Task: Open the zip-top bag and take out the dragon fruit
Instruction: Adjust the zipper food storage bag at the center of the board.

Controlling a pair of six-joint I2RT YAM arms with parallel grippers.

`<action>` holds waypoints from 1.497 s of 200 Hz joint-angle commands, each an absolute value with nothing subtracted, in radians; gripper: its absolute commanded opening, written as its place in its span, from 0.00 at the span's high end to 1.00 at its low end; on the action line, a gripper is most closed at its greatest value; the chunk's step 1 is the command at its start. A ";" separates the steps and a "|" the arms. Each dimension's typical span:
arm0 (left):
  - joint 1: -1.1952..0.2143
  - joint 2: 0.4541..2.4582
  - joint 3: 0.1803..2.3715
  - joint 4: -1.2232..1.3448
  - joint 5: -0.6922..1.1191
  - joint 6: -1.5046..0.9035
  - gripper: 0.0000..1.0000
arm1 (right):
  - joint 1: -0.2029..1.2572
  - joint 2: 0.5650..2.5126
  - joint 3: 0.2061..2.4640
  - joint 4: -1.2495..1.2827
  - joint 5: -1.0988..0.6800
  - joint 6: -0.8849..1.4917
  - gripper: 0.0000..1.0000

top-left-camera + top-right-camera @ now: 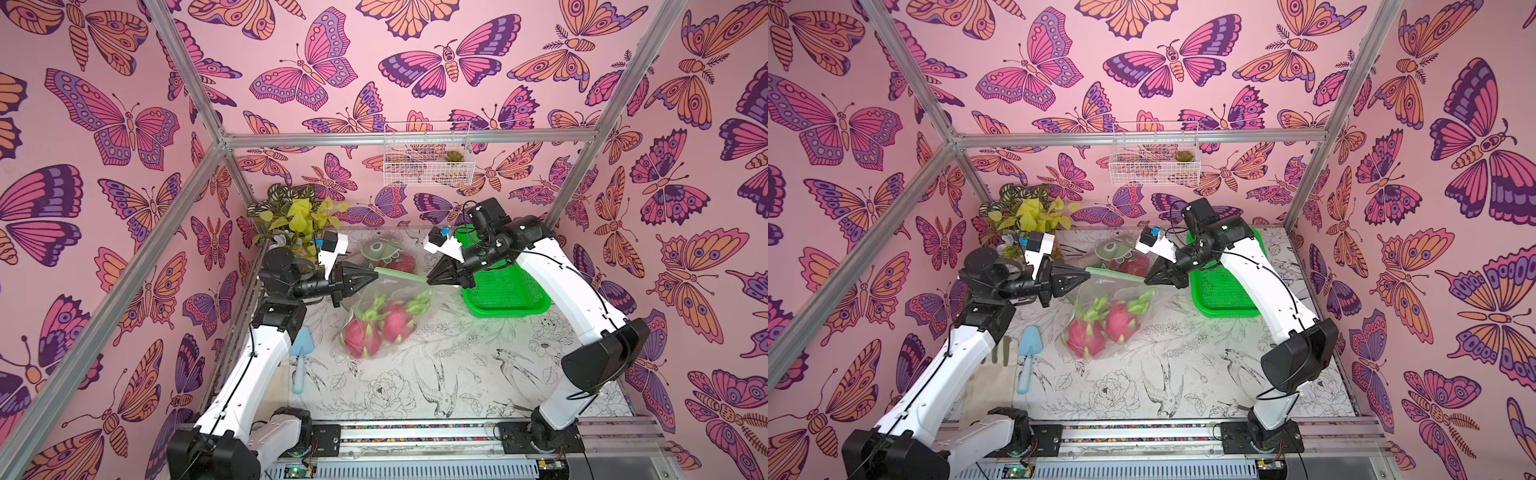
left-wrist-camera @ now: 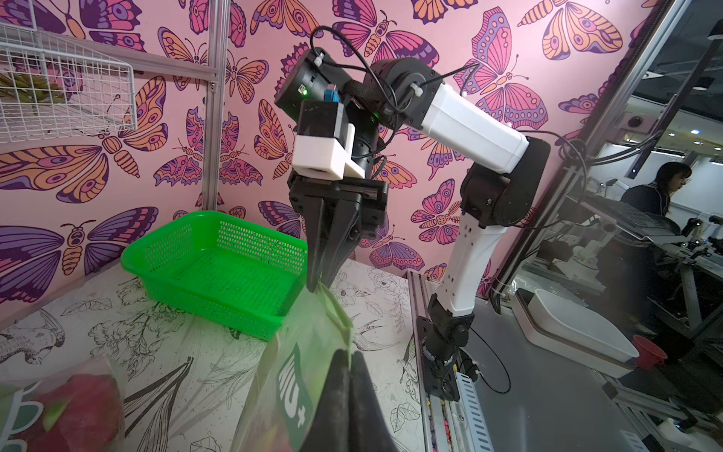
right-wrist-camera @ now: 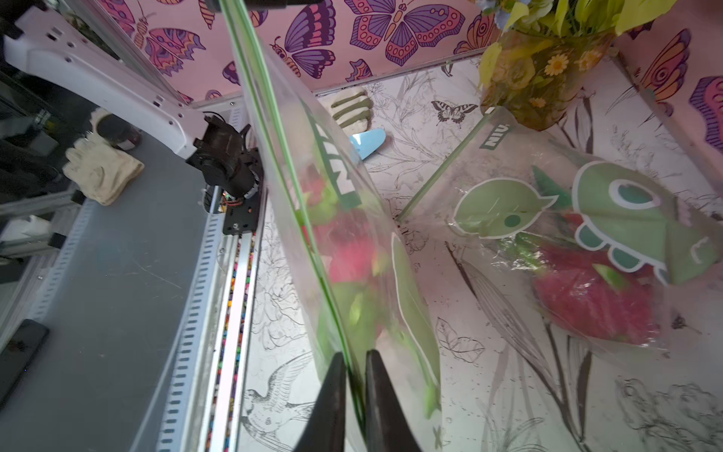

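A clear zip-top bag (image 1: 384, 303) (image 1: 1100, 299) hangs over the middle of the table, its green zip strip reaching from one gripper to the other. Two magenta dragon fruits (image 1: 360, 337) (image 1: 400, 322) with green scales sit in its bottom, hanging above the table. My left gripper (image 1: 374, 272) (image 2: 349, 352) is shut on the strip's left end. My right gripper (image 1: 428, 280) (image 3: 355, 354) is closing on the right end, the green strip between its fingers. In the right wrist view the bag (image 3: 332, 219) runs away from the jaws, with pink fruit blurred behind the plastic.
A second printed bag (image 1: 390, 255) (image 3: 567, 235) holding a dragon fruit (image 3: 594, 305) lies behind the held bag. A green basket (image 1: 505, 309) (image 2: 211, 219) stands at the right, under the right arm. A potted plant (image 1: 295, 224) is back left, a blue trowel (image 1: 300, 357) front left.
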State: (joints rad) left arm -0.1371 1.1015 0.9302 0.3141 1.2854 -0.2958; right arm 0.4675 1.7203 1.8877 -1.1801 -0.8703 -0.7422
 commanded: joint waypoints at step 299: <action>-0.424 1.187 1.056 -0.166 0.510 -0.723 0.50 | 0.532 1.445 1.530 -0.647 -0.588 0.149 1.00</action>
State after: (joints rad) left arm -0.3985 1.1694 1.0740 -0.1577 0.5758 -0.5877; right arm 0.5140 1.4654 1.5967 -0.7879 -0.5575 0.0807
